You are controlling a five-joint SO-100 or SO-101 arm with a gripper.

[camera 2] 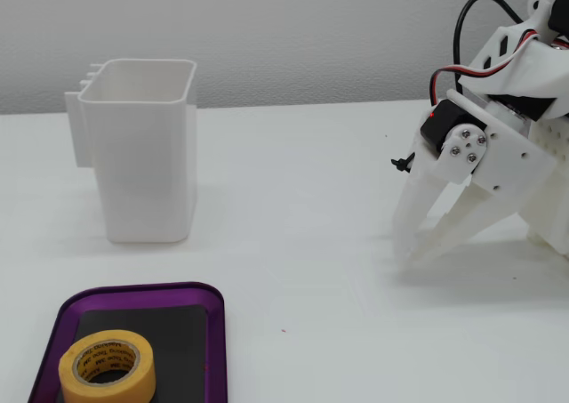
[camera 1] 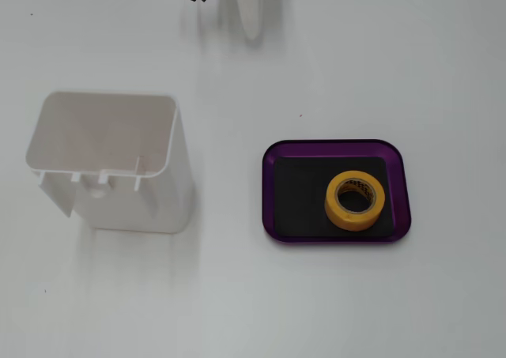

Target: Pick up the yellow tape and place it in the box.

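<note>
The yellow tape (camera 1: 333,209) lies flat inside the purple tray box (camera 1: 268,192), on the right part of its black bottom. In the other fixed view the tape (camera 2: 135,378) sits at the near left of the tray (camera 2: 217,334). My white gripper (camera 2: 412,255) is far from the tray, pointing down with its tips on or just above the table; the fingers meet at the tips and hold nothing. In a fixed view only the finger end (camera 1: 251,26) shows at the top edge.
A tall white open-topped container (camera 1: 150,204) stands on the table left of the tray; it also shows in the other fixed view (camera 2: 147,181) behind the tray. The arm's body and cables fill the right edge there.
</note>
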